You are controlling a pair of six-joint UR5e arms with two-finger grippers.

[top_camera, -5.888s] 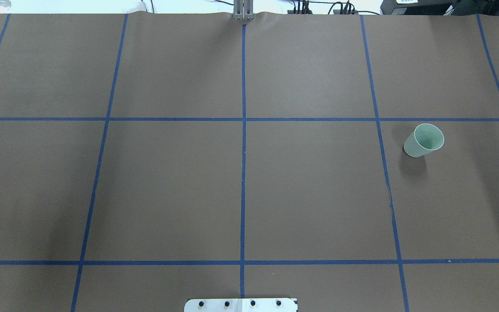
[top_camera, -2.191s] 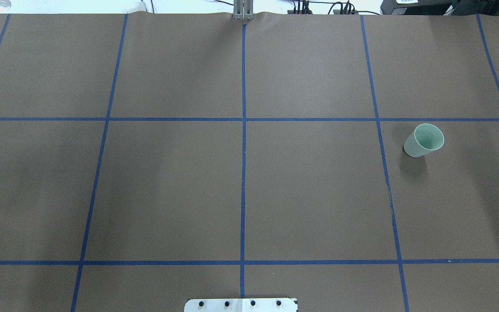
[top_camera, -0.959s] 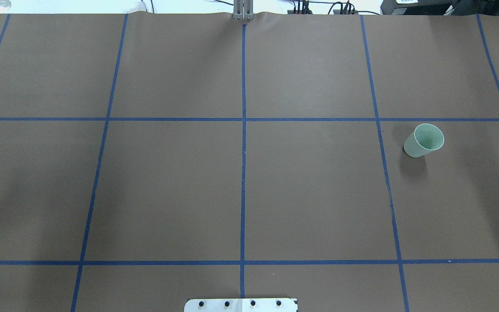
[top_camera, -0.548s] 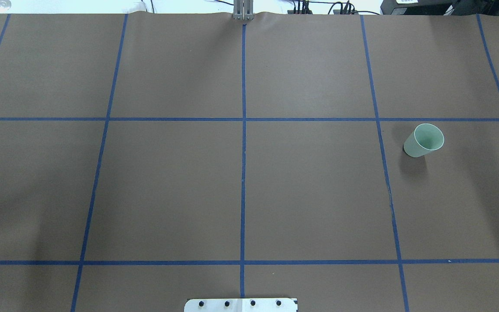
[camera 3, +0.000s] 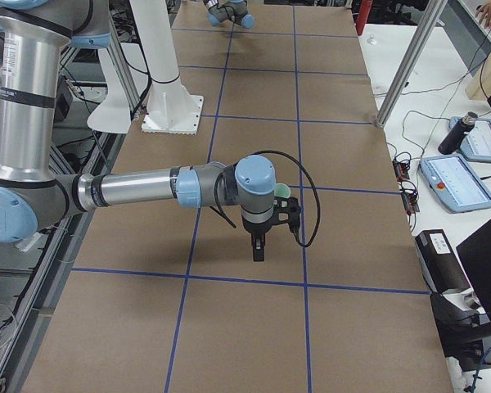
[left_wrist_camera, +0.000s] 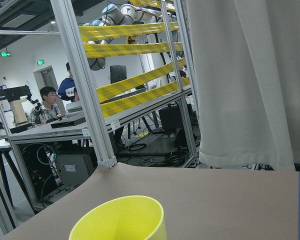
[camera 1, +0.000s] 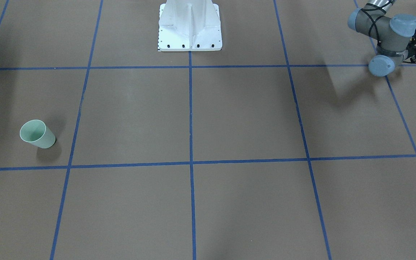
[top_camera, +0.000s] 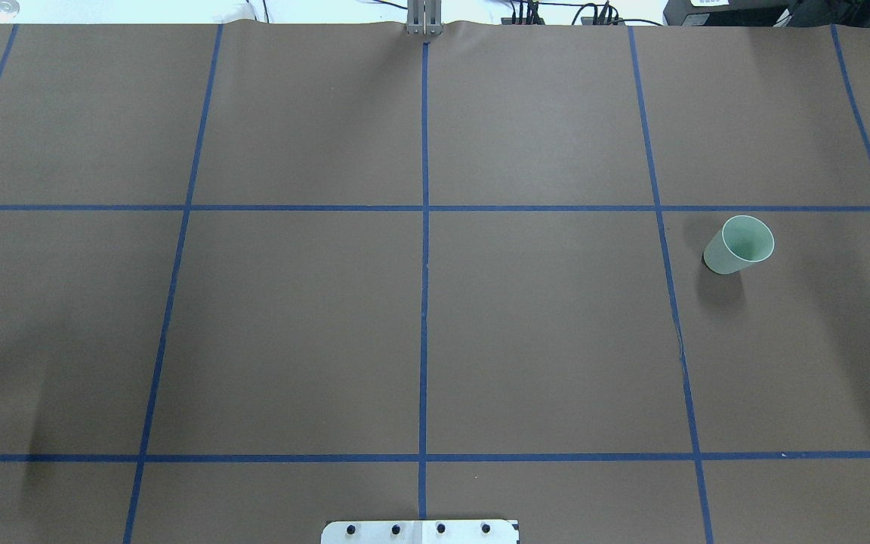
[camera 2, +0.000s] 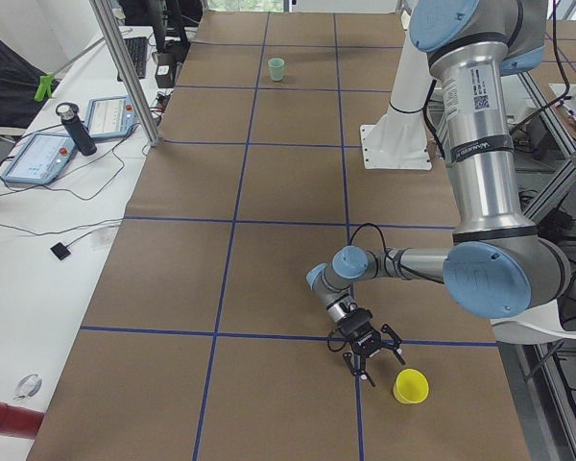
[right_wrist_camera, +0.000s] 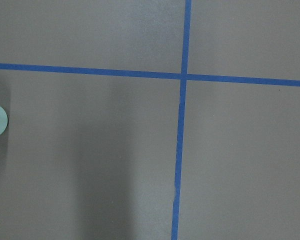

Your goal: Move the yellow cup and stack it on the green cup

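The yellow cup stands upright near the left end edge of the surface and the green cup near the right end, so I judge each arm serves its own cup. The left gripper is just beside yellow and the right gripper near green; the left one is open, but whether the right one is released or clenched, I cannot tell. I read no writing on either cup.

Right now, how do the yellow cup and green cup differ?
The yellow cup is bright yellow; the green cup is pale mint. The yellow cup stands at the left end of the table beside the left gripper; the green cup stands on the right side. Both are upright.
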